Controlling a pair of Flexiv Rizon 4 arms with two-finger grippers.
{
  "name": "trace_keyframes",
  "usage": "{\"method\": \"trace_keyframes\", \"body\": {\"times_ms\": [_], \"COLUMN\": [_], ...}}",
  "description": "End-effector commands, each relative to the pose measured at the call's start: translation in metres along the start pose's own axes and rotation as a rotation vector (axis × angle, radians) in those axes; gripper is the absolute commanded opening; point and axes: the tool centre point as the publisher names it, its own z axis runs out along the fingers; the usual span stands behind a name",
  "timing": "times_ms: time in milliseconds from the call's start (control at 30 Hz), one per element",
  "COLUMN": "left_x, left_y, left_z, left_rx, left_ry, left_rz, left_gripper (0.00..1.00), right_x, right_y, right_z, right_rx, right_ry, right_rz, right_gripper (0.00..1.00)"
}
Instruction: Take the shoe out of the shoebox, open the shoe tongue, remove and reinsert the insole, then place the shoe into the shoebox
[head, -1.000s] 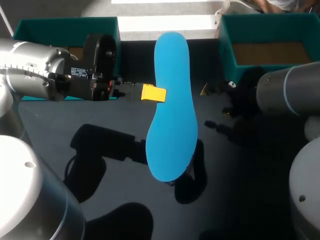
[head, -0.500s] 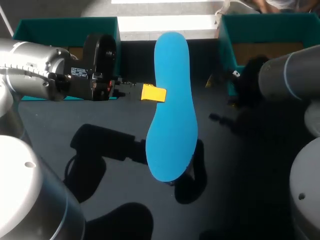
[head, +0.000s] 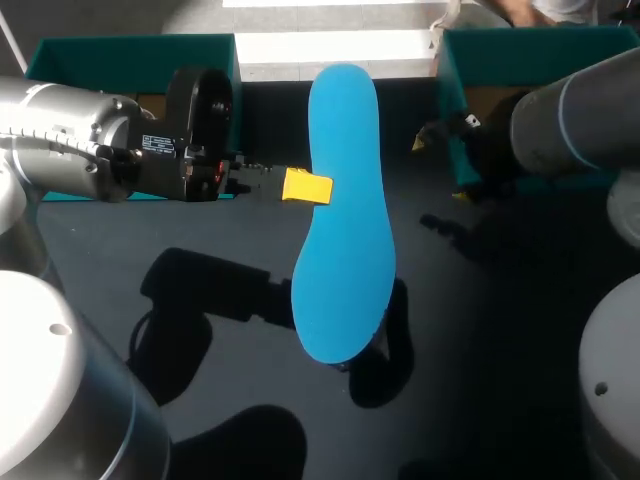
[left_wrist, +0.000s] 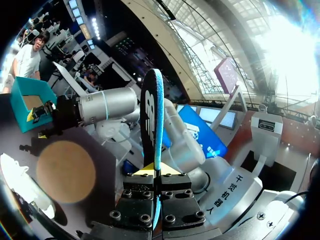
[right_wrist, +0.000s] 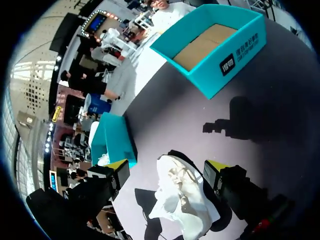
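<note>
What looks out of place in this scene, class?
The insole stands out: it is outside the shoe, pinched on edge in the left gripper above the table. The shoe lies on the table, ahead of the open right gripper. Nothing looks spilled or damaged.

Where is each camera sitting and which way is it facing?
Head view: above and behind, looking down on the table; left arm and right arm show.
Left wrist view: on the left wrist, looking along its jaws, shut on the blue insole, toward the right arm.
Right wrist view: on the right wrist, looking down past its open jaws at the white shoe.
Shared: head and left wrist views both show the insole and right arm.
</note>
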Motion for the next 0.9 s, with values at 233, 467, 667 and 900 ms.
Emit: {"method": "trace_keyframes", "body": {"times_ms": [233,467,667,900], "left_x": [0.001,0.001,0.001,0.001], "left_y": [0.002,0.002,0.002,0.002], "left_z": [0.001,0.001,0.001,0.001], "left_rx": [0.002,0.002,0.002,0.002], "left_ry": [-0.003,-0.003,-0.003,-0.003], "left_rz": [0.0,0.0,0.0,0.0], "left_gripper": [0.0,0.0,0.0,0.0], "right_x": [-0.005,0.0,0.006,0.015], "right_y": [0.0,0.001,-0.002,-0.013], "right_z": [0.0,-0.006,-0.017,-0.034], "right_rx": [0.506,0.614,0.681,0.627], "right_ry": [0.025,0.11,0.208,0.312], "right_rz": [0.123,0.158,0.141,-0.05], "right_gripper": [1.0,1.0,1.0,1.0]}}
